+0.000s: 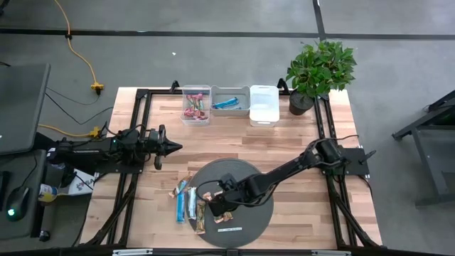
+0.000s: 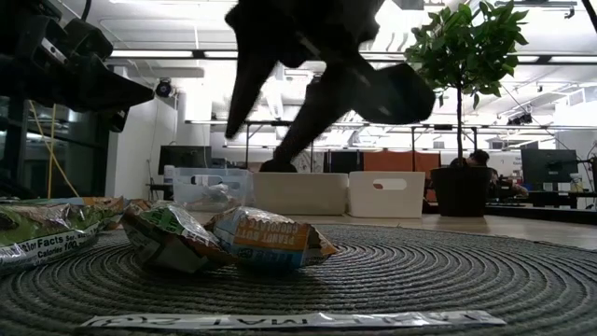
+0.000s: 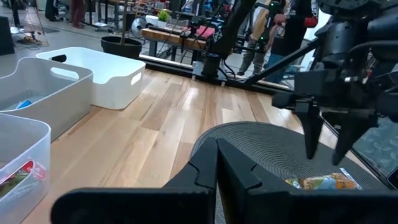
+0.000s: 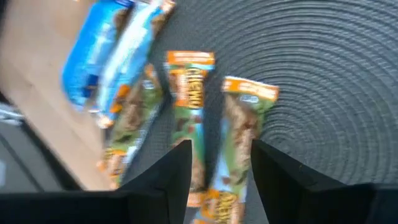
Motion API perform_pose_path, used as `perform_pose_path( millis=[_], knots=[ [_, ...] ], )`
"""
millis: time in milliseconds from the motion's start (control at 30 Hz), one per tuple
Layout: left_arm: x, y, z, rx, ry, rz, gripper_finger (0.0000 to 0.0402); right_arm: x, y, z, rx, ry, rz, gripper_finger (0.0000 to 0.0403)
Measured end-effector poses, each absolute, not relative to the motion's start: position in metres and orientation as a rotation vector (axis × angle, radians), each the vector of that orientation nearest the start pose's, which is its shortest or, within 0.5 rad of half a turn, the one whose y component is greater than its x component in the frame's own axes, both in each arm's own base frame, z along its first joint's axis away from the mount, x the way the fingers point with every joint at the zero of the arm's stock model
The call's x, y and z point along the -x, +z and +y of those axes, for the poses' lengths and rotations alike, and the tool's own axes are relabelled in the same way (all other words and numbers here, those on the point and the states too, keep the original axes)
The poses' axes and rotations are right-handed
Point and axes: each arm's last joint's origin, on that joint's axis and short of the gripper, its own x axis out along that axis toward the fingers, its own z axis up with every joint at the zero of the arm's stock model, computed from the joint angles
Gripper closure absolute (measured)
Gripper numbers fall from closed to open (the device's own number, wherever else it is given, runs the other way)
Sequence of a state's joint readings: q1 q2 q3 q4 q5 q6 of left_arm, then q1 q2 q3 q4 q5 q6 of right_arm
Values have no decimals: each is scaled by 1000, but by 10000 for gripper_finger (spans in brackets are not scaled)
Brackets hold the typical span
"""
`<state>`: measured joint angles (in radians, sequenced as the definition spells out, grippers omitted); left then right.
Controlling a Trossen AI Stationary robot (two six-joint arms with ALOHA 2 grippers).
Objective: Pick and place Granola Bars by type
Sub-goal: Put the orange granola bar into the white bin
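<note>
Several Granola Bars lie in a loose bunch at the left edge of the round dark mat point(image 1: 245, 178). Blue ones point(image 4: 102, 53) lie on the wood beside brown-orange-green ones point(image 4: 189, 106) on the mat. My right gripper point(image 4: 217, 168) hangs open just above the brown-orange-green bars, slanting down, and touches none of them; the left wrist view shows its fingertips point(image 3: 311, 146) clear of a bar point(image 3: 323, 182). My left gripper point(image 1: 170, 147) waits shut and level above the table's left side, holding nothing. Red-pink bars point(image 1: 195, 107) lie in a clear bin, and a blue bar point(image 1: 226, 104) in the grey bin.
Three bins stand in a row at the far edge: clear point(image 1: 196, 94), grey point(image 1: 231, 94) and white point(image 1: 264, 114). A potted plant point(image 1: 318, 67) stands at the far right corner. A thin white label strip point(image 1: 229, 229) lies on the mat's near edge.
</note>
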<state>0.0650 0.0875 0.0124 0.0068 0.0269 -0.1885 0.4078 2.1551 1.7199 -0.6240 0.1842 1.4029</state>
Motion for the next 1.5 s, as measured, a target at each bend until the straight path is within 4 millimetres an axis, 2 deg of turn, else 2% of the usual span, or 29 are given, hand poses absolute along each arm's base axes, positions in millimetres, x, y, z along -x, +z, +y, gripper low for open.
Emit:
perform_pose_path(
  millis=[133,367,500,733,1100,1500],
  knots=[
    [-102,161,6,192,45,64,401,-425,186,178,-930,-521,955,243],
    [-102,161,6,191,48,64,401,-426,186,177,-909,-510,946,185],
    [-102,161,6,191,48,64,401,-428,177,178,-900,-507,969,166],
    [-102,161,6,191,47,64,401,-432,161,181,-900,-487,1006,164],
    [-102,161,6,191,54,65,401,-434,154,179,-870,-483,1020,164],
    [-102,161,6,191,56,65,401,-441,133,180,-890,-456,1065,165]
  ],
)
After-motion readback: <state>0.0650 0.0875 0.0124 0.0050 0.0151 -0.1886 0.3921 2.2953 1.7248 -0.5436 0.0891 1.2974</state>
